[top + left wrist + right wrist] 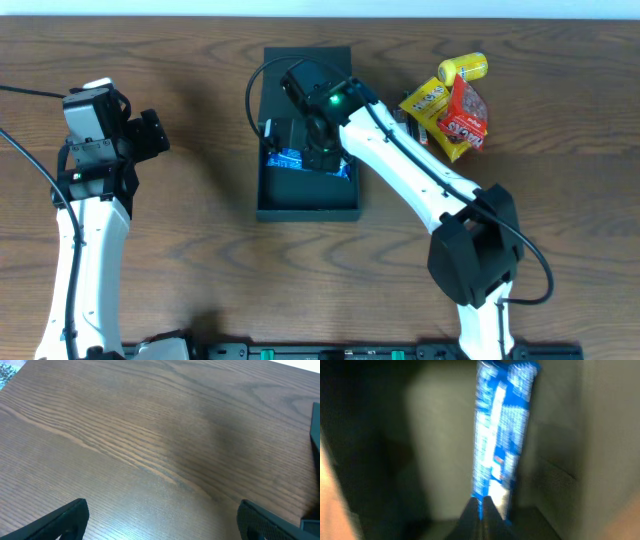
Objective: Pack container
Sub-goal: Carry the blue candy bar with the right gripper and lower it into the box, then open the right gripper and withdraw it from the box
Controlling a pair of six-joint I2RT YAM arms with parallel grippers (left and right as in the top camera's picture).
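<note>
The container (308,211) is a dark open box at the table's middle, and its edge (316,425) shows at the right of the left wrist view. A blue packet (290,160) lies inside it and appears blurred (500,435) in the right wrist view. My right gripper (320,150) reaches down into the box. Its jaws are shut (483,504), with the packet's lower end just behind the fingertips; the rest of it shows large above them. My left gripper (155,132) hovers over bare wood to the left, open (162,525) with nothing between its fingers (70,516).
A pile of snack packets (455,110), yellow and red, lies on the wood to the right of the box. The container's lid flap (305,60) stands at its far side. A black cable (255,95) loops over the box's left edge.
</note>
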